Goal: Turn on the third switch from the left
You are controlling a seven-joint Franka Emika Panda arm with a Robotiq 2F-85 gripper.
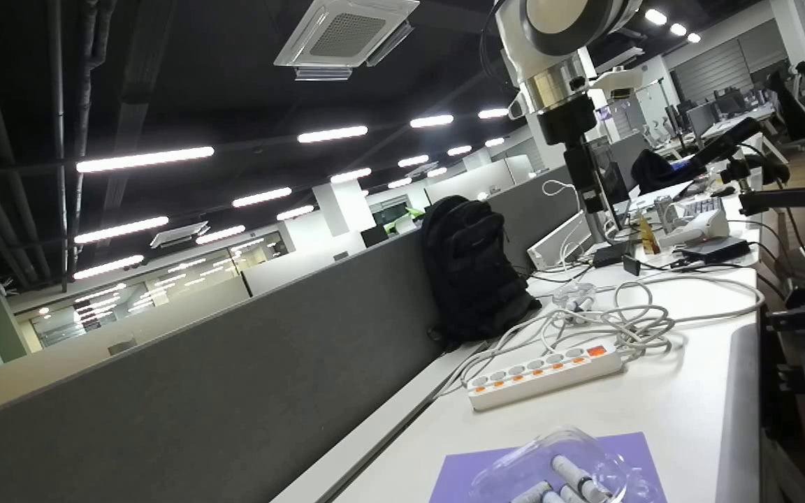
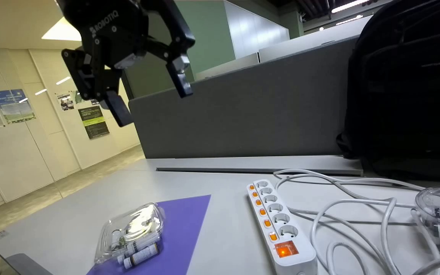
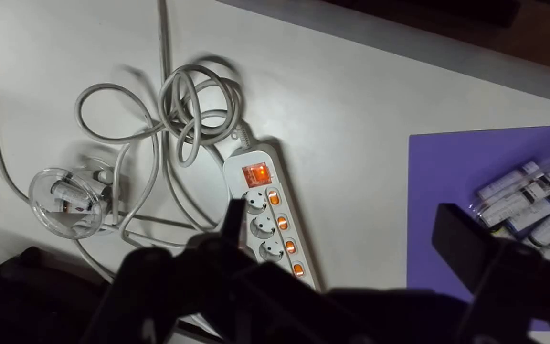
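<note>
- While my gripper [image 2: 153, 105] hangs at the upper left of an exterior view, its fingers spread apart and grasping nothing, the power strip [image 2: 277, 219] lies on the desk [image 2: 227, 229] right of centre and low in the frame, well apart from me.
- Taking the end away from the cord [image 3: 179, 117] as left, I judge my target to be the third switch [image 2: 258, 202]; whether it is already on, I can't tell.
- Miscounting could spoil this: in my wrist view the corded end sits toward the top, and my own fingers hide the strip's lower end.
- With my fingers this wide, a fingertip could press a neighbouring switch [image 2: 255, 194]; bringing them together beforehand would likely help.
- Straying toward the corded end might knock the glowing main switch [image 2: 286, 249] and cut the power.
- Pushing sideways could make the strip slide, since nothing seems to brace it.
- Loops tangle at the upper left of my wrist view and might snag me.
- Lower left in an exterior view, a clear tub [image 2: 140, 226] and bottles [image 2: 141, 256] sit on a purple sheet [image 2: 193, 221]; upper right, a backpack [image 2: 407, 88] stands by the partition [image 2: 243, 126]. Neither seems to block a straight descent.
</note>
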